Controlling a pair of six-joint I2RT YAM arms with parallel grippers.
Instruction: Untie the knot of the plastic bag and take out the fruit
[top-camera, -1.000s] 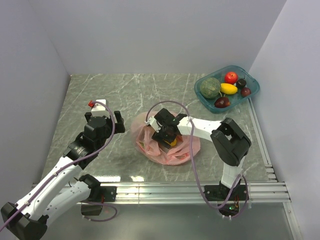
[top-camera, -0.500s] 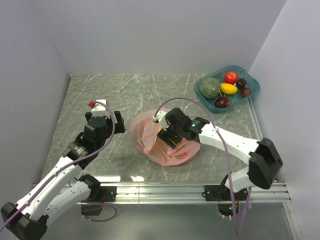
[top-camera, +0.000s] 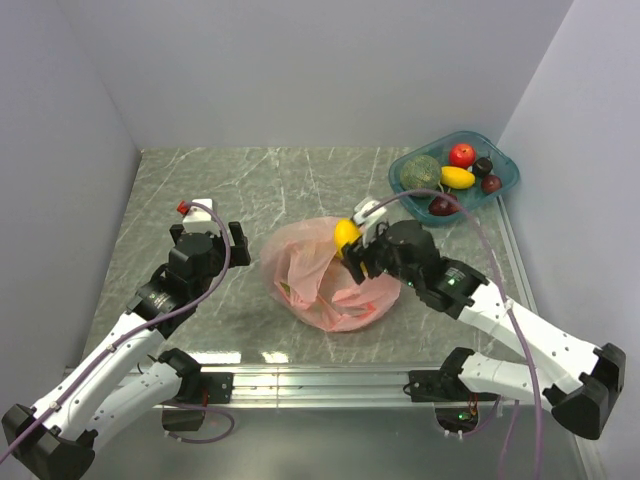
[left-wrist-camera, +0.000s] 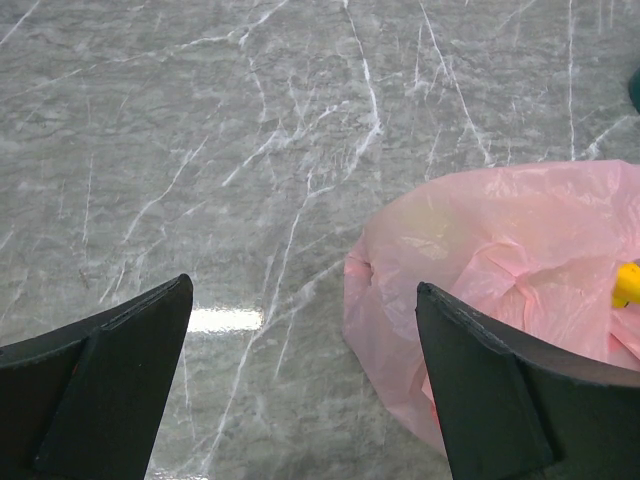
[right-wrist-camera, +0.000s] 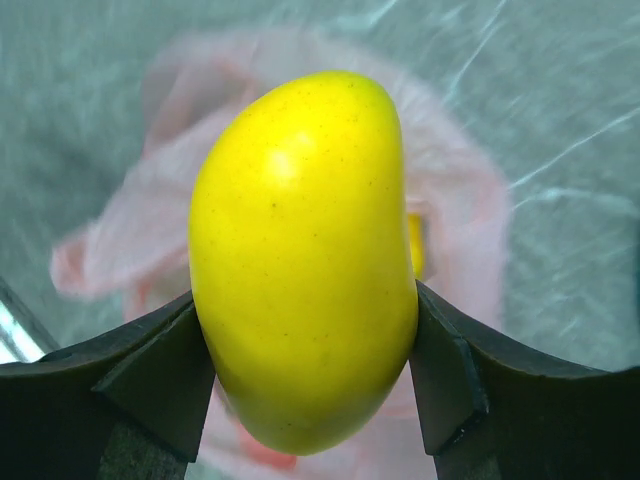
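Observation:
The pink plastic bag (top-camera: 330, 290) lies crumpled on the marble table, its mouth loose; no knot shows. My right gripper (top-camera: 352, 246) is shut on a yellow oval fruit (top-camera: 346, 233) and holds it above the bag's far right side. In the right wrist view the fruit (right-wrist-camera: 305, 260) fills the space between the jaws of the right gripper (right-wrist-camera: 305, 345), with the blurred bag (right-wrist-camera: 140, 240) and another bit of yellow fruit (right-wrist-camera: 415, 245) below. My left gripper (left-wrist-camera: 303, 300) is open and empty, just left of the bag (left-wrist-camera: 500, 240). It stands at the left in the top view (top-camera: 208, 234).
A teal tray (top-camera: 507, 183) at the back right holds a dull-green melon (top-camera: 421, 174), a red apple (top-camera: 461, 154), a yellow fruit and dark fruits. Grey walls close the table on three sides.
My right gripper has come up out of the bag with the yellow oval fruit and moved toward the far right. The bag has settled. The left arm has not moved.

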